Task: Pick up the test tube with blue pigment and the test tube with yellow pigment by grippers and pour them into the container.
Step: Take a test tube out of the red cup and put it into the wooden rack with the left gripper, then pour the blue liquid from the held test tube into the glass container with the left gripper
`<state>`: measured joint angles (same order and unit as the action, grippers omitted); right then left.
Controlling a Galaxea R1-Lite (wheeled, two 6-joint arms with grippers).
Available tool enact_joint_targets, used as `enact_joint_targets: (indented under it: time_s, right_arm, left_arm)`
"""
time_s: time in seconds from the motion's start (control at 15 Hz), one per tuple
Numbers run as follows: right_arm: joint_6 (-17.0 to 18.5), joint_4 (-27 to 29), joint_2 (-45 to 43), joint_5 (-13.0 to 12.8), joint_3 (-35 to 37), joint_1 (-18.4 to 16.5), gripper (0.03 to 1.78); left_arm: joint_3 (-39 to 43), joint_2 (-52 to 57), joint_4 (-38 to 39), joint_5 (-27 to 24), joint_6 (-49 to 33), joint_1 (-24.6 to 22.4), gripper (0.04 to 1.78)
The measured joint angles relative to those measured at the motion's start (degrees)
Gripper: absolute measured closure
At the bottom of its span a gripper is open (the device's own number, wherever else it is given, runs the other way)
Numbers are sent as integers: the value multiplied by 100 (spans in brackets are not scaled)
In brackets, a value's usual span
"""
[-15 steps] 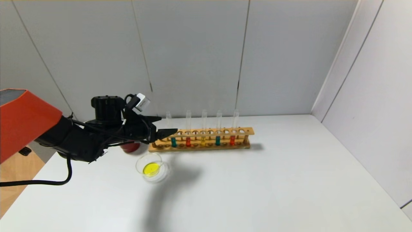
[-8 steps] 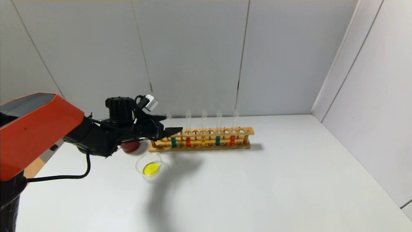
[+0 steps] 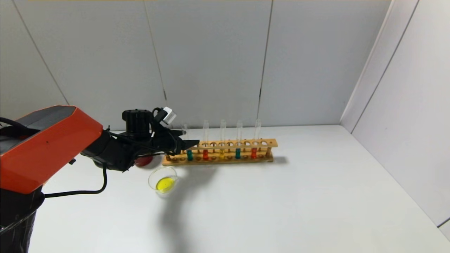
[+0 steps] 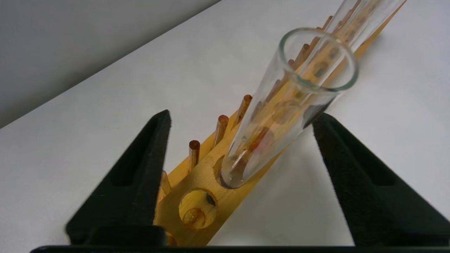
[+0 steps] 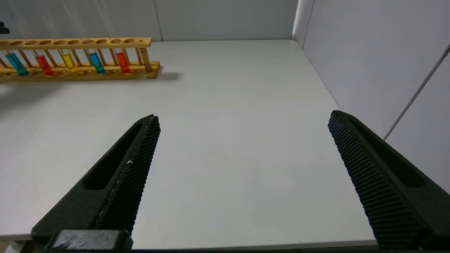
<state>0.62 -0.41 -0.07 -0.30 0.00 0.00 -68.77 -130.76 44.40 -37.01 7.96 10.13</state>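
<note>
A wooden rack (image 3: 246, 143) holds several tubes. The leftmost is a test tube with blue pigment (image 3: 190, 154); a twin blue tube (image 3: 238, 153) stands farther right. The test tube with yellow pigment (image 3: 222, 153) stands between them. My left gripper (image 3: 188, 137) is open at the rack's left end. In the left wrist view the left gripper (image 4: 242, 116) has its jaws on either side of the leftmost tube's clear upper part (image 4: 291, 102), not closed on it. The container (image 3: 163, 182) holds yellow liquid. My right gripper (image 5: 244, 117) is open and empty over bare table.
A dark red cup (image 3: 142, 160) stands behind my left arm, left of the rack. Two red-liquid tubes (image 3: 205, 154) (image 3: 254, 153) are in the rack. The rack also shows in the right wrist view (image 5: 81, 42). Walls close in the back and right.
My left arm has moved right and forward toward the rack's left end. Its open fingers now sit around the leftmost tube. The dish and rack have not moved.
</note>
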Motion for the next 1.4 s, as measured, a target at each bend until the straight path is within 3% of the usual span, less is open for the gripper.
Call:
enact_joint_targets:
  time_s: [0.27, 0.4, 0.87, 1.4]
  right_arm:
    - [-2, 0, 0, 0, 0, 0, 6]
    - [0, 0, 0, 0, 0, 0, 6]
    - [-2, 1, 0, 1, 0, 0, 6]
    - [0, 0, 0, 0, 0, 0, 6]
  left_arm:
    - [-121, -94, -2, 68, 0, 108, 126]
    - [-135, -108, 6, 166, 6, 119, 146]
    - [-135, 173, -269, 333, 0, 135, 148]
    - [-872, 1665, -1747, 367, -2, 137, 148]
